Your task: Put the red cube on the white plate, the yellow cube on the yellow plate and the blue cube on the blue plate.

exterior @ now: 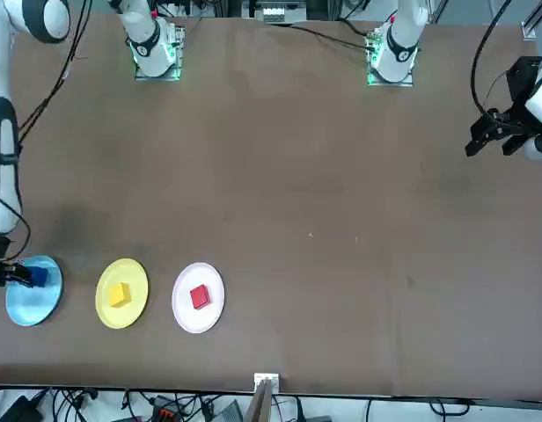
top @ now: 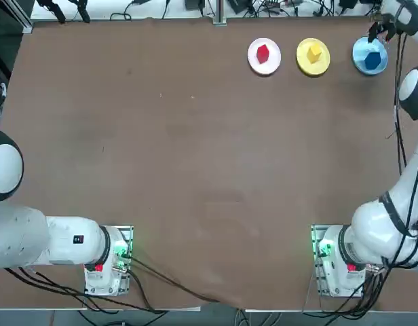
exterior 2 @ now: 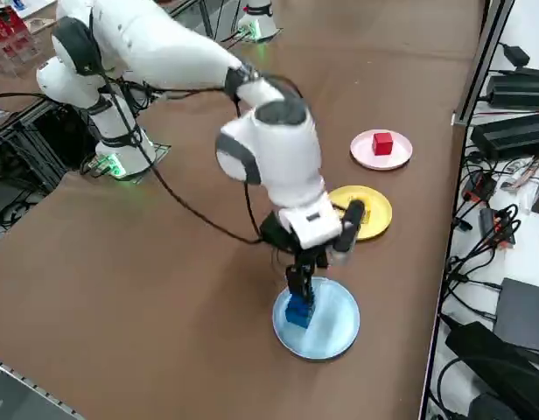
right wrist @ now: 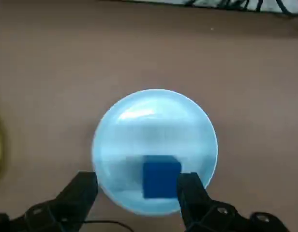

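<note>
The deep blue cube (right wrist: pixel 161 176) rests on the light blue plate (right wrist: pixel 154 121), near its rim. My right gripper (right wrist: pixel 137 181) hangs well above it, open. In the top view the gripper (top: pixel 380 32) is at the far right corner by the blue plate (top: pixel 362 62) and blue cube (top: pixel 373 60). A red cube (top: pixel 262 53) lies on the white plate (top: pixel 253 62). On the yellow plate (top: pixel 304 62) sits the yellow cube (top: pixel 314 52).
The three plates stand in a row along the far edge of the brown table (top: pixel 195 170). Cables and power bricks (exterior 2: pixel 514 87) lie just beyond that edge. The right arm's black cable (exterior 2: pixel 191 206) loops over the table beside the blue plate.
</note>
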`<state>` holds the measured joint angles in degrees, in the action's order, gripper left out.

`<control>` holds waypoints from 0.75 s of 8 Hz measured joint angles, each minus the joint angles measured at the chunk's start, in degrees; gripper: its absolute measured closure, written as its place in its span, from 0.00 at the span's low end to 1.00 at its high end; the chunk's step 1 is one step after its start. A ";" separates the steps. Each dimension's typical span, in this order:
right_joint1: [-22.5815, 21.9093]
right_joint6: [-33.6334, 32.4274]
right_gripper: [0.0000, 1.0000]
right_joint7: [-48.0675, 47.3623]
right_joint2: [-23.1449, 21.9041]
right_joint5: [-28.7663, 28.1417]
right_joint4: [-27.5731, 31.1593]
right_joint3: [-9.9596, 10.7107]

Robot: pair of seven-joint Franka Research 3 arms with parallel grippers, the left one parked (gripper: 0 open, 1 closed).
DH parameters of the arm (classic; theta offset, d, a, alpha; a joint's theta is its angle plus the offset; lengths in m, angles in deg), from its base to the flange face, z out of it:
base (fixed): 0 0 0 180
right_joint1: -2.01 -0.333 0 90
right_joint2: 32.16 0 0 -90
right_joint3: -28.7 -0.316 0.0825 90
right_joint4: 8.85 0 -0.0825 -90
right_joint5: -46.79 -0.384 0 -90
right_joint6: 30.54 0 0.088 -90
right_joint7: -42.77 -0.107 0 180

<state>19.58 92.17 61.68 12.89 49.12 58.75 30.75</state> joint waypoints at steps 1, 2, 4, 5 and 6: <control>-1.75 -5.08 0.00 -0.12 -3.90 -0.20 -0.37 -0.07; -3.55 -9.96 0.00 -0.58 -7.77 -0.29 -0.43 -0.14; -7.10 -21.63 0.00 -6.00 -14.33 -0.72 -0.45 -0.25; -8.80 -28.29 0.00 -10.50 -17.08 -0.89 -0.42 -0.29; -10.44 -35.15 0.00 -13.25 -19.58 -1.28 -0.34 -0.37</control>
<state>9.14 57.01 48.43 -6.69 47.84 58.41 30.39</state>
